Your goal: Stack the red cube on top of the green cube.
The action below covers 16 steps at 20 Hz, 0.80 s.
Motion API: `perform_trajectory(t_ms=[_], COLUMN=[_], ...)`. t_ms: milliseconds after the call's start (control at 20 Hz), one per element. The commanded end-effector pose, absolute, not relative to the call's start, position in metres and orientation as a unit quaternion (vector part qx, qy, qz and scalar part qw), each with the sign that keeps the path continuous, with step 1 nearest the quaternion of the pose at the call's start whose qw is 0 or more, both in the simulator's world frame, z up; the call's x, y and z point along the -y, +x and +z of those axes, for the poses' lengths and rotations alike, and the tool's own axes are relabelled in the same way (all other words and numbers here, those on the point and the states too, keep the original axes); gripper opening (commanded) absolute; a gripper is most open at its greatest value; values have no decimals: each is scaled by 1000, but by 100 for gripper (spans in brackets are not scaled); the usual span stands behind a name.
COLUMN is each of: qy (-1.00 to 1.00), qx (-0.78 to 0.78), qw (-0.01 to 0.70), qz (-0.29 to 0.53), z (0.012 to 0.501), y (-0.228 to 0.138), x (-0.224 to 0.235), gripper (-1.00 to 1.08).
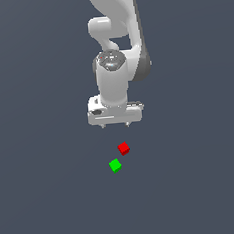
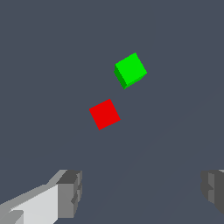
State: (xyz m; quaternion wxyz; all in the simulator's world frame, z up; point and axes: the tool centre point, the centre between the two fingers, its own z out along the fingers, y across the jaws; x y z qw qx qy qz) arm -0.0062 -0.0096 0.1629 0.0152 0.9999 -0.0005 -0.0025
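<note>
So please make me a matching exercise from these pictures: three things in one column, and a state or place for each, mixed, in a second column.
Things:
1. small bright red cube
2. small bright green cube
3. white two-finger gripper

States or places:
A. open, holding nothing, above the floor
B. on the floor, the cube farther from the gripper
C. on the floor, the cube nearer the gripper

Pairs: 1-C, 2-B, 3-A
</note>
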Motion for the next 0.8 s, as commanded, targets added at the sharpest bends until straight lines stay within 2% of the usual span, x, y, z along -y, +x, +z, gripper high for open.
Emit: perform_trajectory(t_ms=[0,750], qy=[1000,997], qx=[0,-81], qw=[15,9], qz=[-2,-1], z=[163,129], y=[-6,10], x=[10,2], gripper=[100,100])
